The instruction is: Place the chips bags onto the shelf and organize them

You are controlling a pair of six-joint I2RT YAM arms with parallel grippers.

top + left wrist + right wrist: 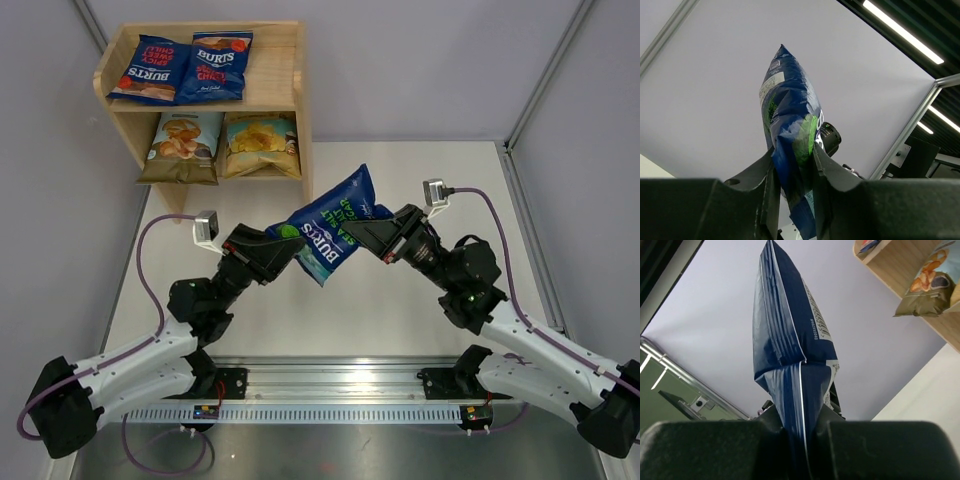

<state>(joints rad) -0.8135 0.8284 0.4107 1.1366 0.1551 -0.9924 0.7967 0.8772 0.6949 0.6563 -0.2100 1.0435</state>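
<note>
Top external view, near to far: the left end effector (288, 250) pinches the lower corner of the green-lettered Burts bag (335, 225) and the right end effector (370, 232) pinches its opposite edge, so the bag hangs between them above the worktop (420, 300). Far left, the shelf (300, 90) holds four other bags (215, 65). Likely risks: arms pulling apart could tear or drop the slick bag, and the remaining top-tier gap looks tight.

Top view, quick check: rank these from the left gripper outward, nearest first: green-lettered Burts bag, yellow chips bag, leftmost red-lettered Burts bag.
1. Green-lettered Burts bag: pinched in the left gripper, mid-table.
2. Yellow chips bag: lower tier of the shelf, right side.
3. Leftmost red-lettered Burts bag: top tier, far left.
</note>
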